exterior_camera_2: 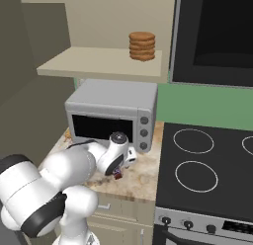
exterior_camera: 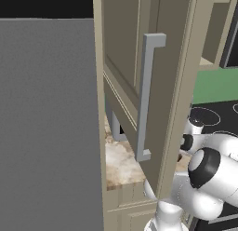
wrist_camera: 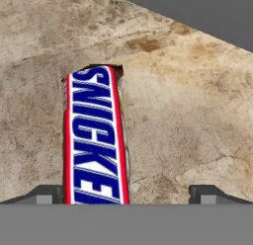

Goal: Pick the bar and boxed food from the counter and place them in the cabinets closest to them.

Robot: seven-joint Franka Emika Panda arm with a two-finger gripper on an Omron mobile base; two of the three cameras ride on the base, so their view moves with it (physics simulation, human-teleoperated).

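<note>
Snickers bar (wrist_camera: 96, 138), a flat glossy wrapper with red edges and blue lettering, lies on the marbled stone counter (wrist_camera: 188, 115); gripper (wrist_camera: 131, 193) spread wide, fingertips (wrist_camera: 206, 192) straddling it.

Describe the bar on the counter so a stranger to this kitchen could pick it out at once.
Start at the grey microwave left of the black stovetop; the marbled counter runs in front of it. The bar lies flat there, right under the open gripper. Its wrapper has blue block letters on white between red edges, unlike the brown stack of cookies up on the cabinet shelf.
</note>
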